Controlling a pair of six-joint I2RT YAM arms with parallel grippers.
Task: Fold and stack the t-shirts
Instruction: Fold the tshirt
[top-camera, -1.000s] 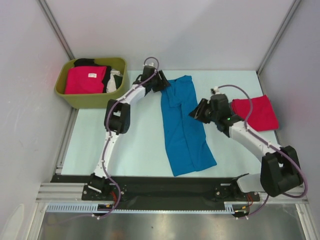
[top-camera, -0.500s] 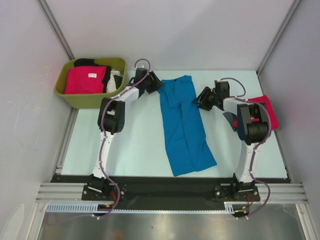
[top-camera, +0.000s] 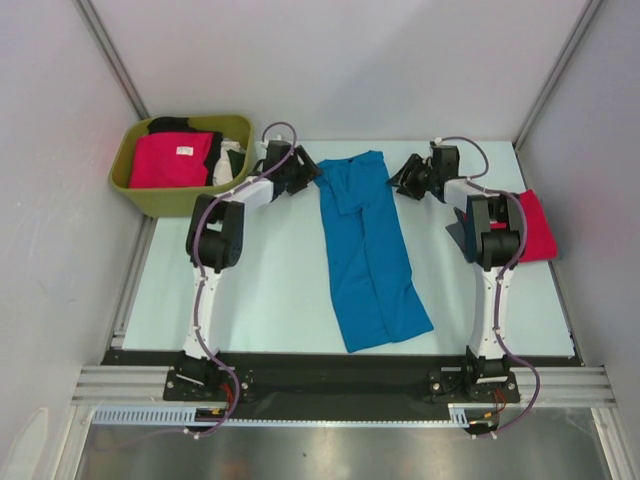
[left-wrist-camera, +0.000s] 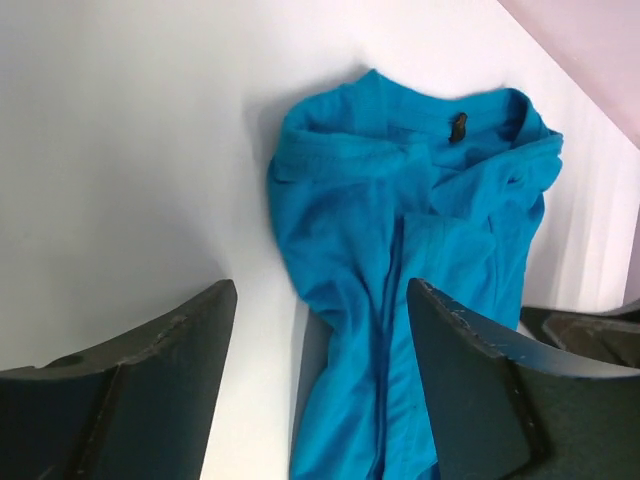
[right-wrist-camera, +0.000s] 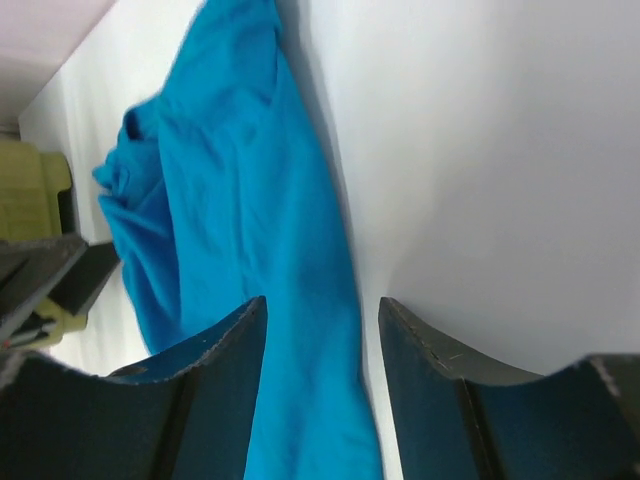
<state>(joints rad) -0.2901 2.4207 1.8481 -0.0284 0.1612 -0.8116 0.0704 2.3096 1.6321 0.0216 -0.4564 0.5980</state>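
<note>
My left gripper (top-camera: 303, 170) is spread wide with nothing in it. Its wrist view shows both jaws framing the collar end of the blue shirt (left-wrist-camera: 400, 250), just off the shirt's left side near the far edge of the worktop (top-camera: 270, 290). The right gripper (top-camera: 405, 182) mirrors it on the other side, also released and empty, with the shirt's right border running between its jaws in its own view.

The shirt lies doubled lengthwise as a long strip from the far edge toward the near edge, and its hem end drifts to the right.

My main worry is layers. The cloth is bunched and rumpled around the collar on the left, so a shallow pinch there could catch only the top ply and the lengthwise fold would fall open on the lift. If the two sides bite at different depths or rise unevenly, the strip will skew further and the crease will land crooked.

The right arm (top-camera: 490, 235) overlaps the left part of the folded red shirt (top-camera: 538, 225) by the right edge. I can't tell whether it touches, but a low swing could drag that shirt. The tub (top-camera: 180, 200) at the far left corner, with a pink shirt (top-camera: 170, 160) on top, sits just beside my left arm, so a wide elbow could nudge it.
</note>
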